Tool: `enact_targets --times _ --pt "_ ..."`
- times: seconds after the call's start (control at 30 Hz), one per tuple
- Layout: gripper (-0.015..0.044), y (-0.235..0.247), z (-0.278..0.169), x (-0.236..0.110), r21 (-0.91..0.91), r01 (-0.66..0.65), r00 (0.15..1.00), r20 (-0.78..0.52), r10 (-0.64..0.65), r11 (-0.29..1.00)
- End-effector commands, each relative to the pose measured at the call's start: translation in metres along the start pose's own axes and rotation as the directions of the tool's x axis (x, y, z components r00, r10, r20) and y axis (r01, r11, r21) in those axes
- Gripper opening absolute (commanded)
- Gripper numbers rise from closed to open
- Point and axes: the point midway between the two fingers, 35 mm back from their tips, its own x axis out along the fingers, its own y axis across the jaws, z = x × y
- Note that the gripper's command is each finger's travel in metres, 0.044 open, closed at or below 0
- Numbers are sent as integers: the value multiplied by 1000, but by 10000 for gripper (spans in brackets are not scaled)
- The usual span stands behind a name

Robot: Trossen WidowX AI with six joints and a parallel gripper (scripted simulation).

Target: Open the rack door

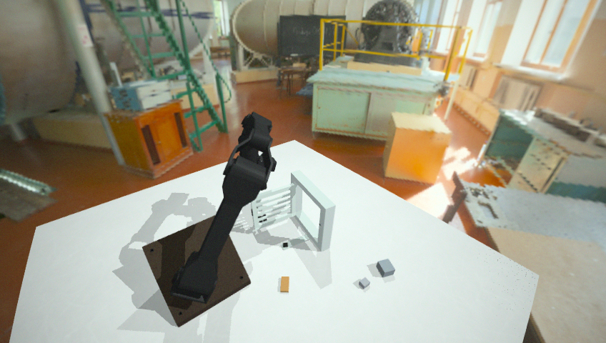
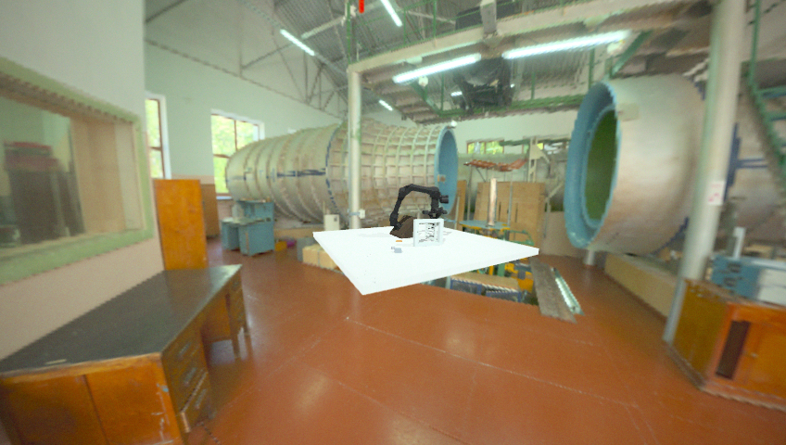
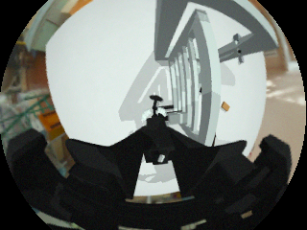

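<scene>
The rack's pale frame [image 1: 327, 229] [image 2: 416, 235] [image 3: 165, 34] stands upright on the white table. Its slatted door [image 1: 255, 221] [image 3: 209, 91] stands swung out from the frame on the arm's side, roughly square to it; the exact angle is hard to read. My gripper [image 3: 156, 129] is shut on the door's dark handle [image 3: 154, 106], beside the door's free edge. The handle's lower end shows beyond the fingertips, with a short dark bar running toward the door. The arm hides the grip in the top view, and how far the handle is turned is unclear.
An orange block [image 1: 284, 284] [image 2: 399, 240] [image 3: 225, 106] lies in front of the frame. A larger grey block [image 1: 385, 267] and a smaller grey block [image 1: 364, 283] lie farther right. A small black piece [image 1: 285, 244] sits near the frame's near post. The arm's dark base plate [image 1: 231, 259] is left.
</scene>
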Motion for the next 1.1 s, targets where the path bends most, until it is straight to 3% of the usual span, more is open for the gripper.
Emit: enact_targets --times 0.0,0.3,0.67,1.07 --pt "16 3 1 1 25 2 1000 0 -2 1000" --pt "16 3 1 1 25 2 1000 0 -2 1000" --pt "288 3 1 1 25 2 1000 0 -2 1000" --pt "288 4 1 -16 25 -12 1000 5 12 1000"
